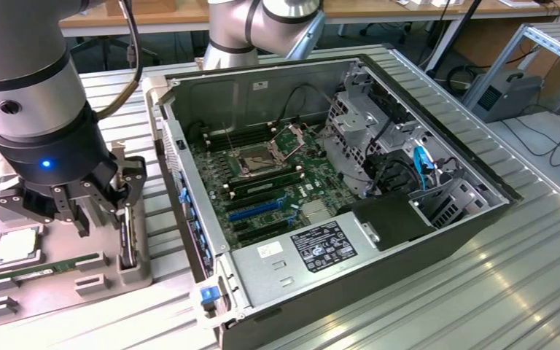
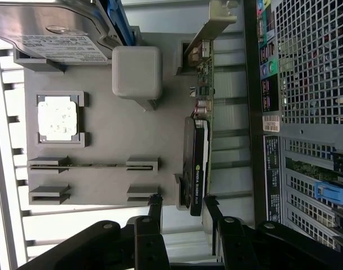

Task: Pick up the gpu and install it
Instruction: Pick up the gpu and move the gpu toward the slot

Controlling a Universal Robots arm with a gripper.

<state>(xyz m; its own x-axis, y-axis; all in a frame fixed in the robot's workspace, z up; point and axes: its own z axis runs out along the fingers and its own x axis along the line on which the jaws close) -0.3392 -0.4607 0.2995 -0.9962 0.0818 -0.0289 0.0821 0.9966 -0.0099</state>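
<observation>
The gpu point(image 1: 127, 235) is stood on edge in the grey holder point(image 1: 132, 274), lower left of the exterior view. The gripper point(image 1: 105, 216), part open and empty, is best centred over it before being closed.

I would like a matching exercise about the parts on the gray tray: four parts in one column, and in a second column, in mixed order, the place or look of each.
Column one:
1. gpu
2. processor chip
3. memory stick
4. hard drive

Column two:
a. silver, with a white label
b. lies in a square recess
c. green and thin, in a narrow slot
d. stands on its edge, nearest to the open end effector

Pairs: 1-d, 2-b, 3-c, 4-a.
</observation>
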